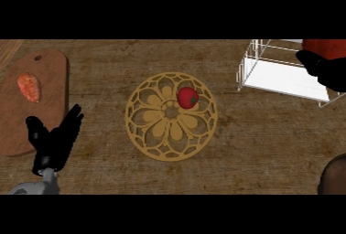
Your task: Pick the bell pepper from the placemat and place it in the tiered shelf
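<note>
Bell pepper (188,97), a small glossy red fruit with a green stem spot, lies on the upper right part of a round tan placemat (171,116) of openwork flower pattern, which sits flat at the middle of the mottled brown counter (270,137). No hand touches the pepper.

Left hand (54,137), black, on a grey forearm, shows at the lower left of the head view, its fingers straight and spread upward with the thumb set apart; it holds nothing and overlaps the right edge of a brown wooden cutting board (40,87) with rounded corners. On that board, near its upper left, lies an elongated orange-red food item (29,87) whose kind cannot be told.

Tiered shelf (283,75), a white wire rack with a pale flat tier, stands at the upper right of the counter, well apart from the placemat. Right hand (324,71), black, shows over the right end of the shelf; whether its fingers are spread or curled cannot be told. Just above it, at the frame's top right, shows part of a red-orange object (324,48), cut off by the edge. A dark brown rounded object (334,176) appears at the lower right edge, only partly in view.
</note>
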